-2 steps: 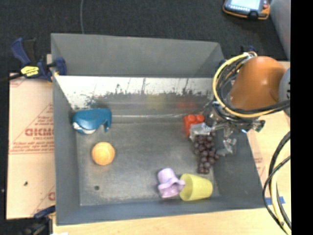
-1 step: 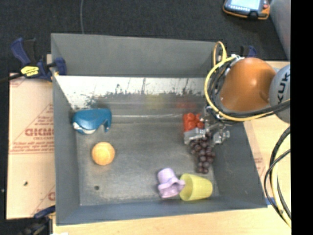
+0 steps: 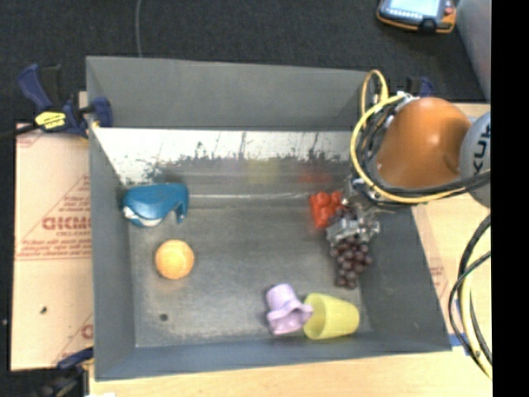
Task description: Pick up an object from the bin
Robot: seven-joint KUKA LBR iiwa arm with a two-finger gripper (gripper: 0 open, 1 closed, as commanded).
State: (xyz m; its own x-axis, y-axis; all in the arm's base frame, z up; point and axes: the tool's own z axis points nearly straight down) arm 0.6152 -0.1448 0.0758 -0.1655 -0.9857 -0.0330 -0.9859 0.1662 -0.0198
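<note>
Grey metal bin (image 3: 231, 98): six loose things, one of each kind. My arm enters at 3 o'clock; the letters "KU" are legible on its casing beside the orange wrist cover (image 3: 421, 143).

Contents, largest first:
- Blue whale-like toy (image 3: 155, 203), 10 o'clock.
- Yellow cup (image 3: 333, 317) on its side, 5 o'clock, touching the lilac toy (image 3: 283, 308) at 6 o'clock.
- Dark purple grape bunch (image 3: 351, 259), 3 o'clock.
- Orange ball (image 3: 173, 260), 9 o'clock.
- Red-orange piece (image 3: 324, 208), 2 o'clock, partly behind my tool.

My gripper (image 3: 357, 222) stands at the grape bunch's 12 o'clock end, apparently in contact. Whether it is parted or closed, I cannot determine.
</note>
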